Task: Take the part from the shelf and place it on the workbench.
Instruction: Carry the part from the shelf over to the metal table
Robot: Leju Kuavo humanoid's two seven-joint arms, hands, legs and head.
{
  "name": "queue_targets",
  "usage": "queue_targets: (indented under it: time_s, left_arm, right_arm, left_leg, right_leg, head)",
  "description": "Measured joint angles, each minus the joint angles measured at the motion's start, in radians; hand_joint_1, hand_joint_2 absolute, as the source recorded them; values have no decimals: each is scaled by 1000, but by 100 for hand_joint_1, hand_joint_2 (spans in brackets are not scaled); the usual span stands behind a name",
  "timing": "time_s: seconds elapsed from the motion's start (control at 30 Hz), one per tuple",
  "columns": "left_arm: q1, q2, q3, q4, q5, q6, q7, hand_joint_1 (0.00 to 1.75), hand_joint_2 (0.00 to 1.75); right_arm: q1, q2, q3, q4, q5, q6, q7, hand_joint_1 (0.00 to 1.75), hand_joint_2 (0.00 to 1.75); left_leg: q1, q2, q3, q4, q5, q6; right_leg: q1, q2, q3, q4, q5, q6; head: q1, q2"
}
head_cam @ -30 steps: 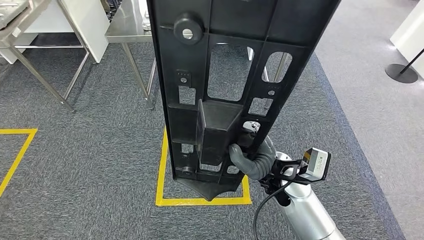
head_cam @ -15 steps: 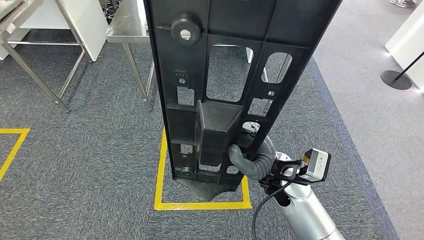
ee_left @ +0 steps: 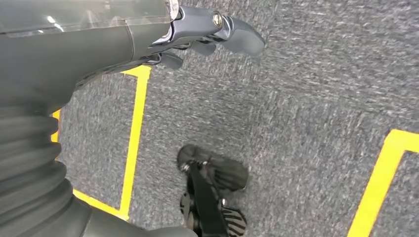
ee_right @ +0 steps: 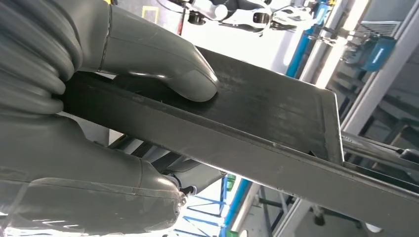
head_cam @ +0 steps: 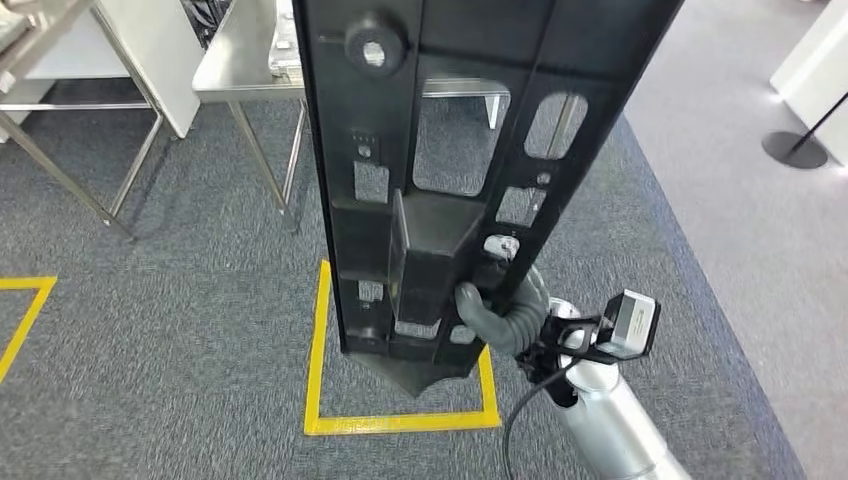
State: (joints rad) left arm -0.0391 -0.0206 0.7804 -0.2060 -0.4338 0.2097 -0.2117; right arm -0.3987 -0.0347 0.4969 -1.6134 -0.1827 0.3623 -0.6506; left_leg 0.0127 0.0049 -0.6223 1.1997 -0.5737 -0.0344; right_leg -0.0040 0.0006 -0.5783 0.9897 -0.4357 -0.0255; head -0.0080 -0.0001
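One long black plastic part stands nearly upright in the middle of the head view, running from the top edge down to about the 6 o'clock region, where its pointed lower end hangs above the carpet. The right hand grips it low down, at roughly 5 o'clock from the picture's centre, with the grey thumb hooked over the side edge beside a boxy raised block on the part's face; in the right wrist view the same hand clamps a flat black edge of the part, thumb pressed on top and the rest of the hand beneath. The part carries several cut-outs: two large openings near its upper half, one rounded-rectangular and one oval, and a few small square ones lower down, plus two round bosses, one near the top and one near the bottom. The left hand hangs over the grey carpet holding nothing, its fingers loosely apart. On the floor one yellow taped square lies directly beneath the part's lower end, and a corner of a second yellow outline sits at 9 o'clock. Two steel tables stand beyond: one at about 11 o'clock just behind the part, another further off at 10 o'clock. One black round stand base rests at 2 o'clock.
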Motion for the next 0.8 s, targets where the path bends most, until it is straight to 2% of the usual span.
queue_targets:
  time_s: [0.03, 0.07, 0.1, 0.13, 0.17, 0.2, 0.23, 0.27, 0.3, 0.4, 0.47, 0.53, 0.57, 0.6, 0.63, 0.7, 0.73, 0.77, 0.8]
  left_arm:
    - [1, 0, 0, 0, 0, 0, 0, 0, 175]
    - [3, 0, 1, 0, 0, 0, 0, 0, 175]
    - [4, 0, 1, 0, 0, 0, 0, 0, 175]
    - [5, 0, 1, 0, 0, 0, 0, 0, 175]
    - [5, 1, 2, 0, 0, 0, 0, 0, 175]
    - [5, 1, 3, 0, 0, 0, 0, 0, 175]
    - [4, 1, 4, 0, 0, 0, -1, 0, 175]
    - [4, 2, 7, 0, 0, 0, -2, 0, 175]
    - [4, 2, 9, 0, 0, 0, -2, 0, 175]
    - [6, 1, 12, 0, 0, 0, -3, 0, 175]
    - [4, 1, 14, 0, 0, 0, -4, 0, 175]
    - [2, 1, 16, 0, 0, 0, -4, 0, 175]
    - [2, 1, 16, 0, 0, 0, -4, 0, 175]
    - [3, 1, 16, 0, -1, 0, -4, 0, 175]
    - [3, 1, 17, 0, -1, 0, -4, 0, 175]
    - [3, 0, 17, 0, -1, 0, -4, 0, 175]
    - [2, 0, 17, 0, -1, -1, -4, 0, 175]
    - [1, 0, 17, 0, -1, -1, -4, 0, 175]
    - [1, -1, 17, 0, -2, -1, -4, 0, 175]
  right_arm:
    - [1, 1, 0, 0, 0, 0, 0, 175, 175]
    - [2, 1, 0, 0, 0, 0, 0, 175, 175]
    - [3, 1, 1, 1, 0, 0, 0, 175, 175]
    - [3, 1, 1, 1, 0, 0, 0, 175, 175]
    - [3, 1, 1, 1, 0, 0, 0, 175, 175]
    - [3, 1, 1, 0, 0, 0, 0, 175, 175]
    - [3, 1, 1, 0, 0, 0, 0, 175, 175]
    - [3, 2, 1, 0, 0, 0, 0, 175, 175]
    - [3, 2, 1, 0, 0, 0, 0, 175, 175]
    - [3, 2, 1, -3, 0, 0, 0, 175, 175]
    - [3, 2, 0, -6, 0, 1, -1, 175, 175]
    - [6, 1, 0, -7, 0, 1, -2, 175, 175]
    - [8, 1, 0, -6, 0, 1, -1, 175, 175]
    - [10, 1, 0, -6, 0, 0, -1, 175, 175]
    - [11, 1, 0, -6, 0, 0, -1, 175, 175]
    - [11, 1, 0, -7, 0, 1, -1, 175, 175]
    - [11, 2, 0, -8, 0, 1, -2, 175, 175]
    - [11, 2, 0, -8, 0, 1, -2, 175, 175]
    - [11, 2, 0, -8, 0, 1, -2, 175, 175]
  left_leg:
    - [0, 0, -38, 60, -22, -3]
    - [0, 0, -64, 92, -28, -3]
    - [0, 0, -72, 86, -13, -2]
    - [0, 0, -60, 40, 23, -1]
    - [0, 0, -34, -33, 72, 3]
    - [-2, 0, -7, -104, 105, 8]
    - [-4, 0, 12, -157, 122, 14]
    - [-7, -1, 22, -185, 130, 20]
    - [-9, -1, 23, -191, 124, 26]
    - [-4, -1, 29, -199, 136, 43]
    - [0, -1, 34, -205, 137, 51]
    - [-1, -1, 36, -204, 133, 55]
    - [-1, -1, 37, -204, 130, 56]
    - [-2, -1, 40, -204, 127, 56]
    - [-2, -1, 46, -203, 124, 55]
    - [-3, -3, 58, -202, 114, 50]
    - [-5, -3, 62, -201, 110, 46]
    - [-6, -4, 65, -201, 106, 41]
    - [-7, -3, 65, -201, 102, 36]
  right_leg:
    - [1, 1, 1, 1, -2, -2]
    - [2, 2, 2, 1, -5, -3]
    - [2, 4, 5, 2, -7, -2]
    - [2, 6, 10, 3, -11, -1]
    - [3, 7, 15, 4, -15, 1]
    - [4, 7, 19, 5, -19, 3]
    - [5, 8, 20, 6, -22, 7]
    - [6, 8, 19, 8, -25, 11]
    - [7, 8, 17, 8, -27, 17]
    - [8, 8, 15, 17, -39, 33]
    - [5, 6, -27, 102, -83, 44]
    - [1, 5, -106, 245, -138, 51]
    - [-1, 5, -136, 290, -146, 53]
    - [-2, 5, -148, 298, -133, 53]
    - [-2, 5, -138, 265, -102, 51]
    - [1, 3, -76, 123, -24, 42]
    - [3, 2, -50, 63, -1, 37]
    - [6, 1, -34, 27, 9, 32]
    - [9, 1, -29, 14, 7, 29]
  head:
    - [0, 0]
    - [-1, 0]
    - [-2, 0]
    - [-2, 0]
    - [-2, 0]
    - [-2, 0]
    - [-2, 0]
    - [-2, 0]
    - [-2, 0]
    - [-1, 0]
    - [2, 0]
    - [5, 0]
    - [5, 0]
    - [5, 0]
    - [5, 0]
    - [5, 0]
    - [5, 0]
    - [5, 0]
    - [4, 0]
